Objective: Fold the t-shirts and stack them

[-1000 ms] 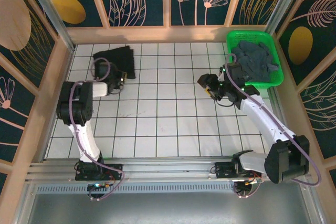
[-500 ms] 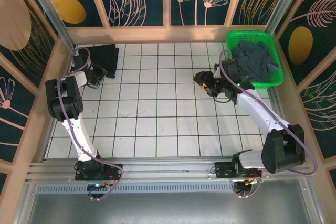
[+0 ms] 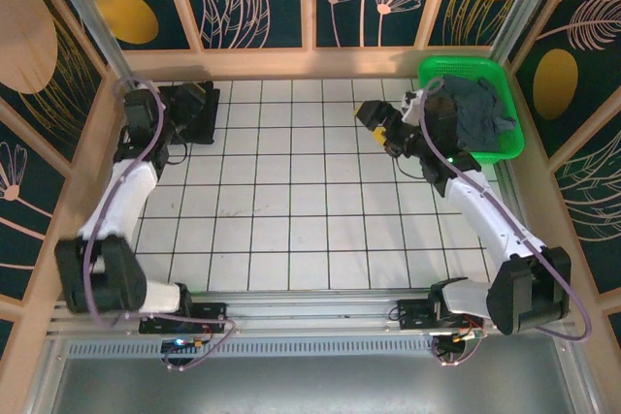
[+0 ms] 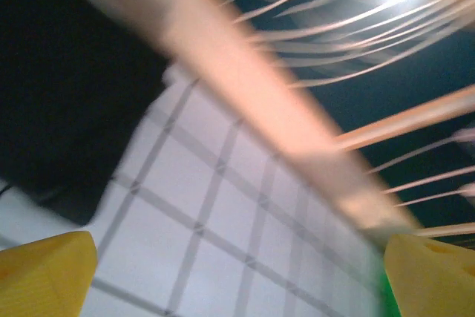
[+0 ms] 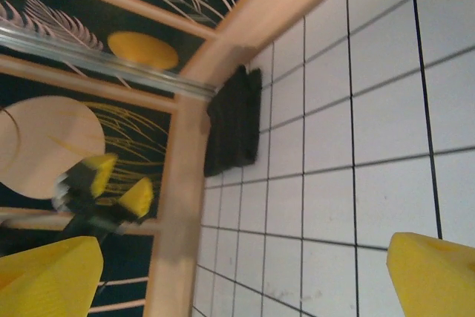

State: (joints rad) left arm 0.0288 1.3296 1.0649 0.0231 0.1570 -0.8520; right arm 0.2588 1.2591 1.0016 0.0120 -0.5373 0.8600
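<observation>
1. The plain black short-sleeved cloth t-shirt [image 3: 199, 109] lies folded into a compact dark block. It sits in the far left corner of the white tiled table [image 3: 291, 201], close against the wooden frame.
2. The dark slate blue-grey cloth t-shirt [image 3: 475, 111] lies crumpled and unfolded in the green plastic basket [image 3: 432, 70] at the far right corner.
3. The left gripper [image 4: 237, 280] is raised well above the black shirt, its yellow fingers spread wide with nothing between them.
4. The right gripper [image 3: 375, 119] hangs over the tiles just left of the basket, jaws parted and empty.
</observation>
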